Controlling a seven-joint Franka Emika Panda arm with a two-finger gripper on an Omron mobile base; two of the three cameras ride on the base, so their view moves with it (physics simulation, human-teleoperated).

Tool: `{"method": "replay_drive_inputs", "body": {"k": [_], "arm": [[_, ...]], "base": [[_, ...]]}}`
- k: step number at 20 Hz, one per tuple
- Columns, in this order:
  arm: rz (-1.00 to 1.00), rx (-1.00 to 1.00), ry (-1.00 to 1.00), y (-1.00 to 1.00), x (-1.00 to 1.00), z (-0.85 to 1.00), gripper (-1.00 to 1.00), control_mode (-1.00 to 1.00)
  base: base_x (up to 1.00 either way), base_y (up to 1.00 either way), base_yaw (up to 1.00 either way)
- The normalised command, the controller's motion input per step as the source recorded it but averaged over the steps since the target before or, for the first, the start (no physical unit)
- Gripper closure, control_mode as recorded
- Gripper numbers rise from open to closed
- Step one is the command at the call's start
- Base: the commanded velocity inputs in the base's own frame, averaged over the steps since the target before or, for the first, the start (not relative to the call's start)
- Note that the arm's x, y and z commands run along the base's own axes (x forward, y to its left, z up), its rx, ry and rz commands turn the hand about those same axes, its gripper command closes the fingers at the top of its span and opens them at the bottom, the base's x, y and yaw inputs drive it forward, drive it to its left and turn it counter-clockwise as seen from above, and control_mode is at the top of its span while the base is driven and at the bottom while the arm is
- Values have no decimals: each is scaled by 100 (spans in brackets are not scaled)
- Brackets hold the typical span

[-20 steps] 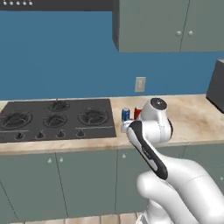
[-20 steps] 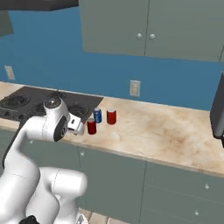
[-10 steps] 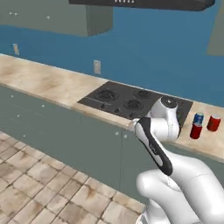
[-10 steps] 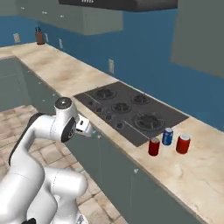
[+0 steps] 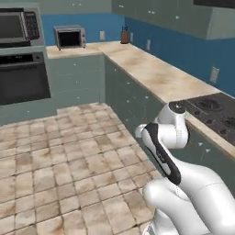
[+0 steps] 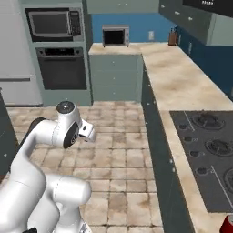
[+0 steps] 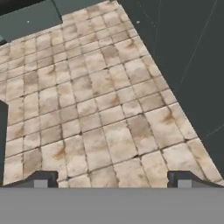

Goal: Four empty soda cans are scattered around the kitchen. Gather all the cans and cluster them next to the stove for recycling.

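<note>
The black stove (image 6: 209,154) is set in the counter at the right, and its near burners also appear at the right edge of the left base view (image 5: 215,114). The top of one red soda can (image 6: 227,224) peeks in at the bottom right corner, past the stove's near end. My gripper (image 6: 87,132) hangs out over the tiled floor, well away from the counter. In the hand view the gripper (image 7: 112,181) is open, its two dark fingertips (image 7: 40,180) standing wide apart with only floor tiles between them. It holds nothing.
A built-in oven (image 6: 61,68) with a microwave (image 6: 48,22) above it stands at the far wall. A toaster oven (image 6: 114,35) and a knife block (image 6: 172,37) sit on the L-shaped counter (image 6: 182,82). Dark cabinet fronts (image 7: 188,57) border the tiled floor (image 7: 100,109).
The whole picture has swung: the base has turned left, away from the stove, toward the oven wall. The cans beside the stove are now mostly out of view to the right. The gripper stays open.
</note>
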Motion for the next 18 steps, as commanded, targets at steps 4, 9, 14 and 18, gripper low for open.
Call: {"method": "replay_drive_inputs", "body": {"k": [4, 9, 14, 18], "arm": [[0, 0, 0, 0, 0, 0, -100, 100], [0, 0, 0, 0, 0, 0, -100, 100], [0, 0, 0, 0, 0, 0, -100, 100], [0, 0, 0, 0, 0, 0, -100, 100]], "base": [[-2, 0, 100], [-1, 0, 100], [4, -1, 96], [39, -18, 45]]}}
